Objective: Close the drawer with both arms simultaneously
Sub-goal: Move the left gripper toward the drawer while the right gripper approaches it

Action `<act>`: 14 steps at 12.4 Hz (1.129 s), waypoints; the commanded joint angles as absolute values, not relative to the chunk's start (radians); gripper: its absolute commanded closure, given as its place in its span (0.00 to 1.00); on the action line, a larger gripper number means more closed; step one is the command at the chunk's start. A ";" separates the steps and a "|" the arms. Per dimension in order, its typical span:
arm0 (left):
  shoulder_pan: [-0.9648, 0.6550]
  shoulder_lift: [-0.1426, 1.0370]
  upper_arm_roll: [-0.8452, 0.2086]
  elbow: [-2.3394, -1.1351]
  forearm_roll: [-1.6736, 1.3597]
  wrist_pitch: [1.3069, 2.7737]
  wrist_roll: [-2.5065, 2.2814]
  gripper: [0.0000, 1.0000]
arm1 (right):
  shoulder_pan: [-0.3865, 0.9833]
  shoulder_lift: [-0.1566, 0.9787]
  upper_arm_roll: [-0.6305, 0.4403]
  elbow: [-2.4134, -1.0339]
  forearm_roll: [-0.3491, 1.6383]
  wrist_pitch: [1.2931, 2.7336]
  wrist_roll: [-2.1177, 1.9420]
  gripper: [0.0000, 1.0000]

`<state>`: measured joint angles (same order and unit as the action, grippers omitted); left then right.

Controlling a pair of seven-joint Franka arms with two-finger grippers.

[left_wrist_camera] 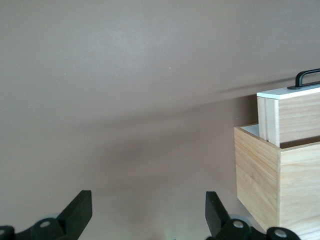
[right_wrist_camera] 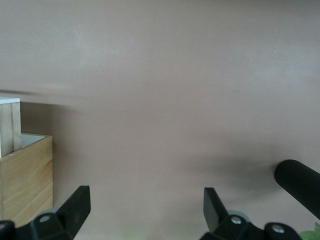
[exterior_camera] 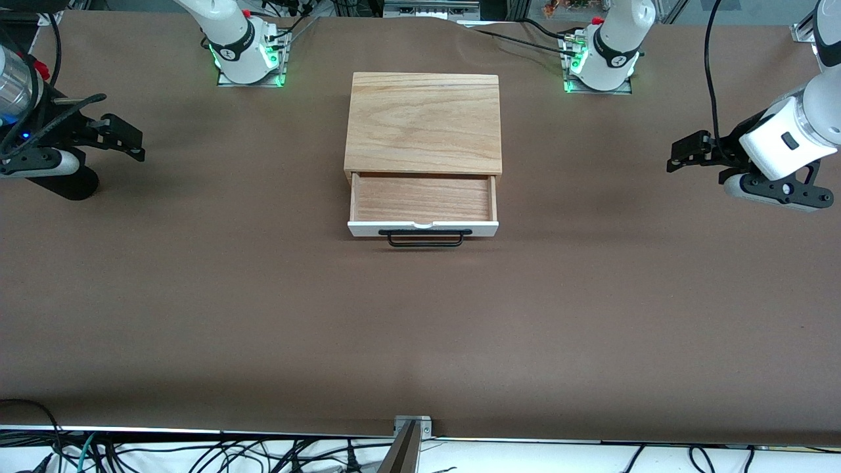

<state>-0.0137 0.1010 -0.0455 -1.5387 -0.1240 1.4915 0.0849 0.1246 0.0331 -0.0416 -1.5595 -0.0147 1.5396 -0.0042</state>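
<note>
The open drawer (exterior_camera: 422, 200) is flanked, well apart, by the spread left pincer (exterior_camera: 677, 156) and spread right pincer (exterior_camera: 131, 139), neither nearer.

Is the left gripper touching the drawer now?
Apart. The front view shows the left gripper near the table's left-arm end, with bare table between it and the drawer.

right arm (exterior_camera: 26, 118): cut off by frame edge | drawer (right_wrist_camera: 9, 125): only a corner shows

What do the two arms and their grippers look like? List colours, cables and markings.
The left arm is glossy white with a black joint band, and the visible part of the right arm is silver; both have trailing black cables, and a blue light glows on the right arm. The left gripper and right gripper are small, black and two-fingered, on grey-and-black wrist mounts.
</note>
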 commanded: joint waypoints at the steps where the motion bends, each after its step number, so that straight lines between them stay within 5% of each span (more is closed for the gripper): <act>1: -0.017 0.115 -0.046 -1.508 -0.141 1.474 0.092 0.00 | 0.124 0.032 -0.041 -1.555 -0.018 1.529 0.005 0.00; 7: -0.043 0.173 -0.046 -1.505 -0.209 1.489 0.089 0.00 | 0.123 0.032 -0.043 -1.548 -0.015 1.529 -0.002 0.00; 14: -0.166 0.305 -0.046 -1.505 -0.218 1.735 0.058 0.00 | 0.109 0.046 -0.051 -1.552 -0.014 1.522 0.003 0.00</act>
